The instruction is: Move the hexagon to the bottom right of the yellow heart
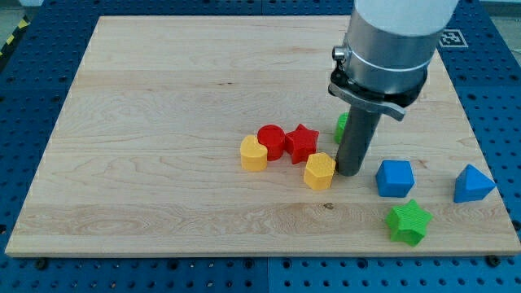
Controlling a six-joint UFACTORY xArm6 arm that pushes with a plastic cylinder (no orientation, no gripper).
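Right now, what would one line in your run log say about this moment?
tip: touching yellow hexagon on its right | yellow heart: left of hexagon, apart | red star and red cylinder between | goal: not yet reached

The tip is seen touching the yellow hexagon, right of the yellow heart on the worktop.

Wooden board on blue pegboard. Mid-frame: red cylinder touching red star. Lower right: blue cube, blue triangular block, green star. Partly hidden green block.
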